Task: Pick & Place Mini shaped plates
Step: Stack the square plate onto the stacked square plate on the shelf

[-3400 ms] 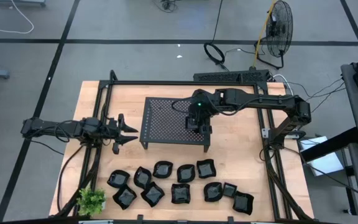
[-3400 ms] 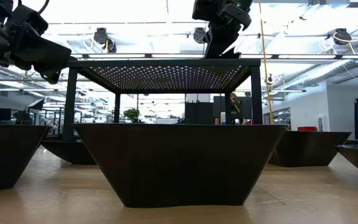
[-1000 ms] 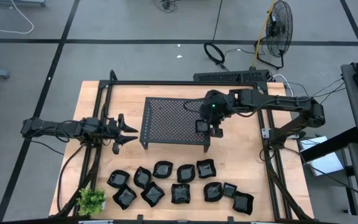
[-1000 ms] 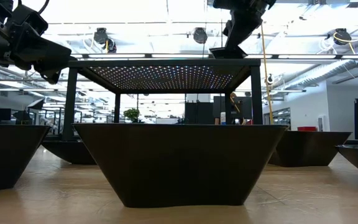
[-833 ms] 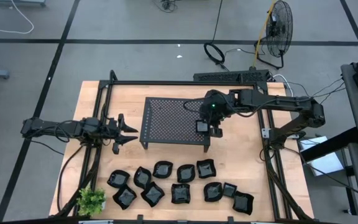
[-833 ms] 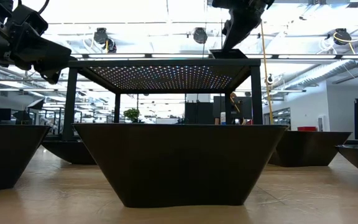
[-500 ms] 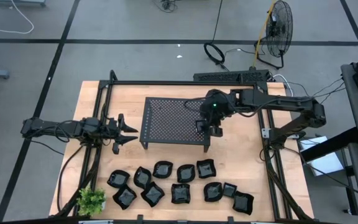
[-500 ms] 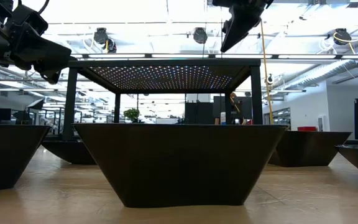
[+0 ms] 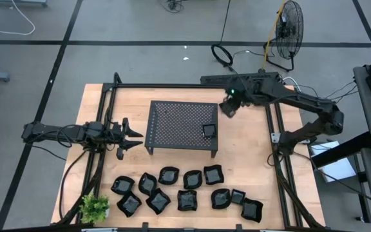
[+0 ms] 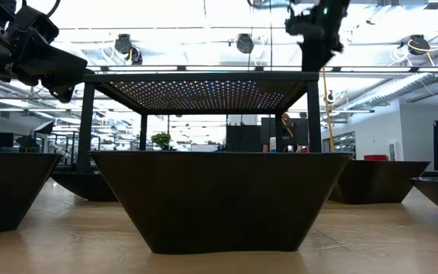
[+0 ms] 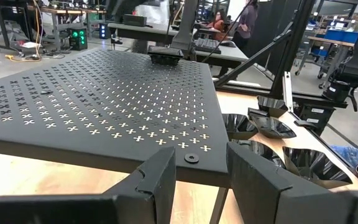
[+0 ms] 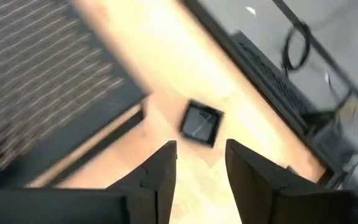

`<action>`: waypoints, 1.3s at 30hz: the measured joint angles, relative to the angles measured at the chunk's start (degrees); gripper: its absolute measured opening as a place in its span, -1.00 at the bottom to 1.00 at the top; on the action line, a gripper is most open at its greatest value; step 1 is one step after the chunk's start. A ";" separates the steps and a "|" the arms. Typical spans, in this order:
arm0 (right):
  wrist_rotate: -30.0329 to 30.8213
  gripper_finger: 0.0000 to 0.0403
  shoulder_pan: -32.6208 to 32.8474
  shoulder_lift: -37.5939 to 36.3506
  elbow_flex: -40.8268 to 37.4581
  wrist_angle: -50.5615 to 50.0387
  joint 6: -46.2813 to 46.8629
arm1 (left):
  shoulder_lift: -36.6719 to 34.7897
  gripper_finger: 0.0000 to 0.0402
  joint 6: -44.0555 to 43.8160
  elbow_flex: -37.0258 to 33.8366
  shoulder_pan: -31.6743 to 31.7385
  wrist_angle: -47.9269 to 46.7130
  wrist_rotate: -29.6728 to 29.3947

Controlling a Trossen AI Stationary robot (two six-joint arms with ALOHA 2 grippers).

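The black perforated rack [image 9: 179, 122] stands on its legs mid-table. One mini square plate [image 9: 209, 130] rests flat on its top near the right edge, also seen as the plate [image 11: 165, 57]. Several more plates [image 9: 185, 190] sit on the wood along the near edge. Another square plate [image 12: 201, 122] lies on the wood just off the rack's far right corner. My right gripper [image 9: 230, 103] hangs open above that spot, tipped downward, with nothing between its fingers [image 12: 160, 168]. My left gripper [image 9: 131, 135] waits open and level at the rack's left side.
A small green plant [image 9: 95, 207] stands at the near left corner. Black frame rails [image 9: 192, 86] run along the far side and both sides of the table. Bare wood shows between the rack and the plates near the front edge.
My right gripper has opened and let go of the square plate, which stays flat on the rack near its right edge. The gripper has then risen a little, swung fast toward the table's far right off the rack, and rolled as it went.
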 joint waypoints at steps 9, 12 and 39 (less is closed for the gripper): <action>-12.81 -0.36 -26.71 0.29 -19.22 12.97 4.00 | 0.00 -0.28 0.00 0.00 0.01 -0.01 0.00; -16.61 -0.36 -32.08 0.15 -25.23 19.70 2.48 | 0.00 -0.28 0.00 0.00 -0.01 -0.01 0.00; -7.08 -0.36 -35.87 1.05 -36.37 31.44 -1.91 | 0.00 -0.28 0.00 0.00 0.01 -0.01 0.00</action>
